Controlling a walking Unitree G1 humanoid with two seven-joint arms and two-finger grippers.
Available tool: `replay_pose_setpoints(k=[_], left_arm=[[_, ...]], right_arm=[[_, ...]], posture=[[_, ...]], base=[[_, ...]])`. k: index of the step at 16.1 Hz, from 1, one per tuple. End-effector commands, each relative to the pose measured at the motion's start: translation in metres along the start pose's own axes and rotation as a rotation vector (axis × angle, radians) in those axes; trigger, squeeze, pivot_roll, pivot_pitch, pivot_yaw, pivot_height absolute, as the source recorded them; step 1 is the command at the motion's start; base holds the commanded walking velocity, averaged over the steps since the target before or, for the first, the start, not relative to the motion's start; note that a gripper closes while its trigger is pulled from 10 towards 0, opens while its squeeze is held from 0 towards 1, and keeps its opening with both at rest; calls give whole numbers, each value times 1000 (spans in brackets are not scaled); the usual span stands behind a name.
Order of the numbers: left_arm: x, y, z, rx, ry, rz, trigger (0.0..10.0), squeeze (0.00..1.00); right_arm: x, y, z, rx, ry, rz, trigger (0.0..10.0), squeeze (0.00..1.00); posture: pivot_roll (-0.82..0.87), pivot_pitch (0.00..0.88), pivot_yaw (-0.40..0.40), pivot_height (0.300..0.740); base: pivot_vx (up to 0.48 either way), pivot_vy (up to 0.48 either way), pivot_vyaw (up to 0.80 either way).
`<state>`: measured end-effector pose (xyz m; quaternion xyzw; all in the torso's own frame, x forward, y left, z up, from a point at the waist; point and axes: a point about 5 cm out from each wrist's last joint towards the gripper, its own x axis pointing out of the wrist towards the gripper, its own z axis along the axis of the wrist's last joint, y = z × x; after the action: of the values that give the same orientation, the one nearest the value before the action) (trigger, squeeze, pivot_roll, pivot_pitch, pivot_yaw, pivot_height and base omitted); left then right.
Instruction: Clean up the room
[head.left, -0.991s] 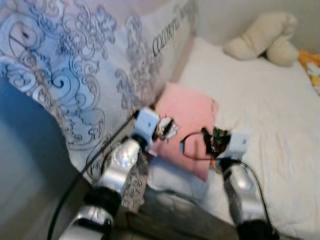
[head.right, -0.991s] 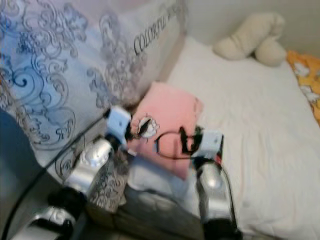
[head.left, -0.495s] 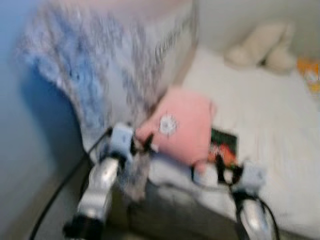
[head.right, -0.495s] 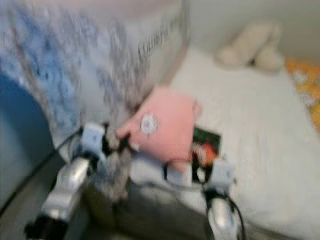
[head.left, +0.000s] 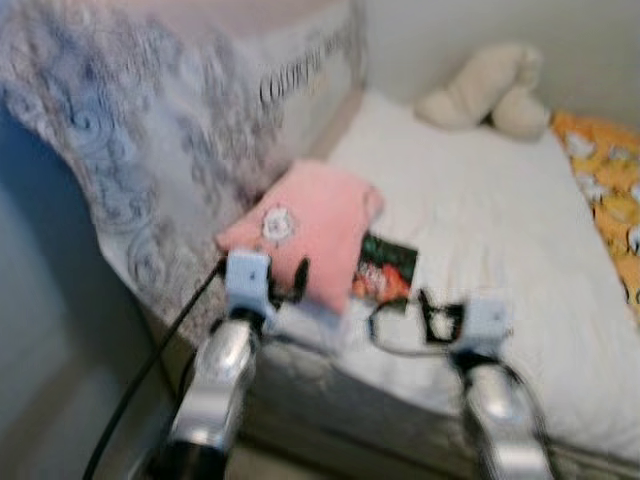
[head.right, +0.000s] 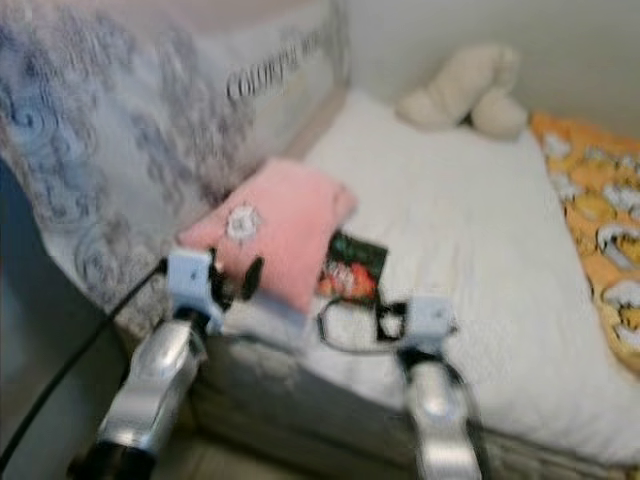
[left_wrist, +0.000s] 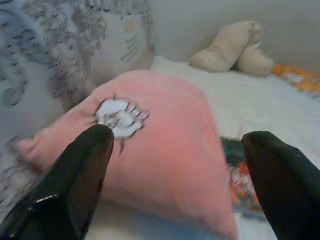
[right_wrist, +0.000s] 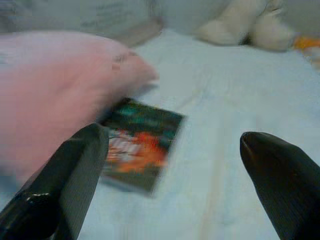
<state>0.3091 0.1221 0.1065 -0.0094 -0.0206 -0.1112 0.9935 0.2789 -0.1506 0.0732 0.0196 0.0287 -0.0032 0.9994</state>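
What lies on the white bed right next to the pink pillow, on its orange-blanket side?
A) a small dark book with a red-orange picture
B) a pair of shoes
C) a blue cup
A: a small dark book with a red-orange cover picture lies flat on the white bed, touching the soft pink pillow.

We see a plain pink pillow (head.left: 305, 225) with a small white flower-like patch outlined in dark. Beside it lies a dark green book (head.left: 385, 270) with orange and red on its cover. The bed (head.left: 480, 230) is white. A cream plush toy (head.left: 480, 90) sits beyond, an orange blanket (head.left: 605, 190) carries white figures, and a pale cloth (head.left: 150, 130) shows blue-grey scrolls.
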Motion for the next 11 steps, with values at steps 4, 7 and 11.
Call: replay_pose_setpoints(k=[4, 7, 11], left_arm=[[-30, 13, -9, -10, 35, -13, 10000, 0], [-20, 4, -2, -58, 24, -32, 10000, 0], [-2, -4, 10, -29, -11, -103, 10000, 0]], right_arm=[[-44, -20, 1, 20, -57, 4, 10000, 0], [-39, -35, -9, -40, -13, -124, 10000, 0], [-30, -13, -3, -68, -37, -52, 10000, 0]], posture=[[36, 0, -35, 740], [37, 0, -25, 740], [20, 0, -23, 740]], base=[[0, -480, 0], [0, 0, 0], [0, -240, -600]])
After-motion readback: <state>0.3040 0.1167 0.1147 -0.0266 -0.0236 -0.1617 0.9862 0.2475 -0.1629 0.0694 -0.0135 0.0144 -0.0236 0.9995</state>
